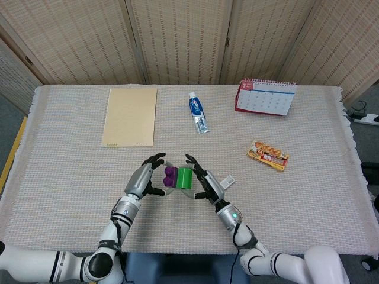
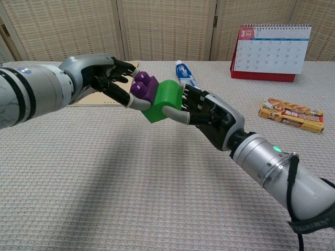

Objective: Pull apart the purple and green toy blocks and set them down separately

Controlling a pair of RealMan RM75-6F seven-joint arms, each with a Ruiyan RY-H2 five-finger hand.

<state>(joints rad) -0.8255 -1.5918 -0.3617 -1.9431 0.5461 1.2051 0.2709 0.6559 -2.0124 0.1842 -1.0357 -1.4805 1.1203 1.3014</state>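
Note:
The purple block [image 1: 170, 173] [image 2: 145, 88] and the green block [image 1: 185, 177] [image 2: 165, 100] are still joined and held in the air above the table's front middle. My left hand [image 1: 148, 176] [image 2: 107, 77] grips the purple end from the left. My right hand [image 1: 202, 180] [image 2: 204, 111] grips the green end from the right, its thumb on the near side of the block and its fingers behind it. Both hands meet at the blocks.
A tan notebook [image 1: 130, 116] lies at the back left. A toothpaste tube [image 1: 198, 112] [image 2: 183, 72] lies at the back middle, a desk calendar [image 1: 265, 97] [image 2: 272, 52] at the back right. A snack packet [image 1: 268, 155] [image 2: 292, 115] lies to the right.

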